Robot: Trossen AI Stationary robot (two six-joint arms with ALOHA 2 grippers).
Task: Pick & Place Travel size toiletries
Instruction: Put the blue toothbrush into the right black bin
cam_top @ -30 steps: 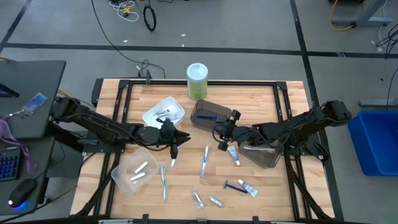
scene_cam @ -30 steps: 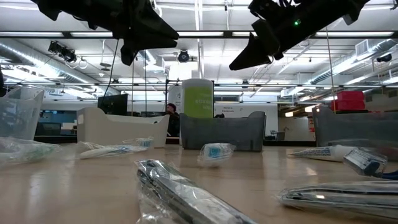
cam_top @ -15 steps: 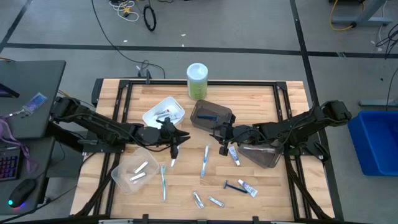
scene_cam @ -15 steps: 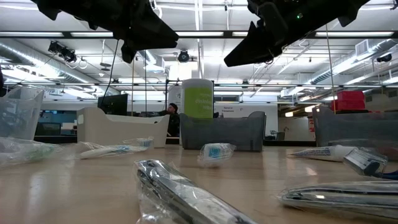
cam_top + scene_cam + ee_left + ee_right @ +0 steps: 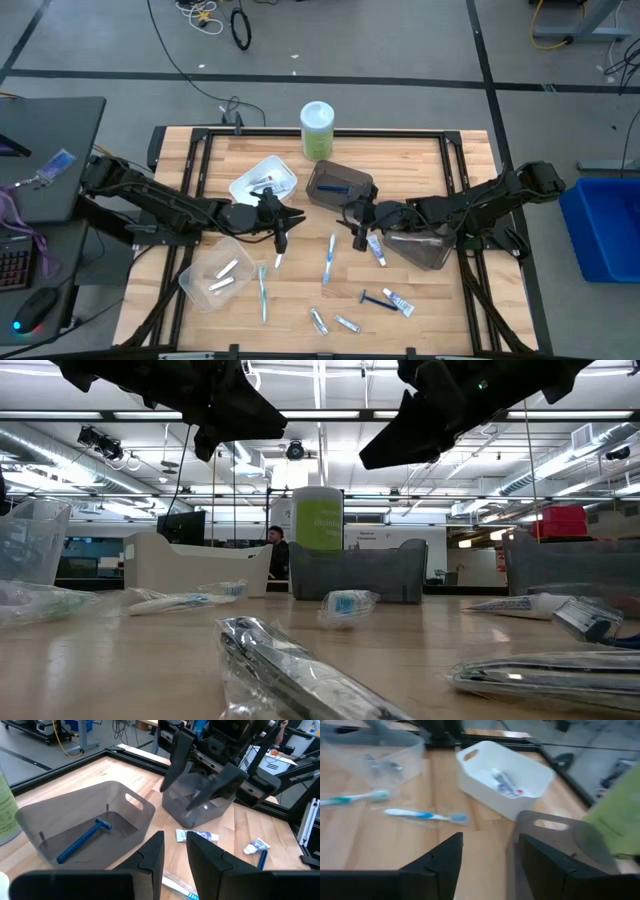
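Toiletries are scattered all over the wooden table [image 5: 420, 160]: a toothpaste tube [image 5: 376, 248] near my right gripper [image 5: 359, 233], a wrapped toothbrush [image 5: 329, 258] between the arms, a blue razor [image 5: 375, 298] further forward. Some are already sorted: tubes in the white bin [image 5: 262, 182], a razor in the grey bin [image 5: 82, 840]. I'd guess these are super light, and the wrappers look slippery, so I'd pinch across the middle of the tube body. Right fingers are spread wide with nothing in them. Left gripper [image 5: 282, 236] hovers over a toothbrush with only a narrow gap, also empty.
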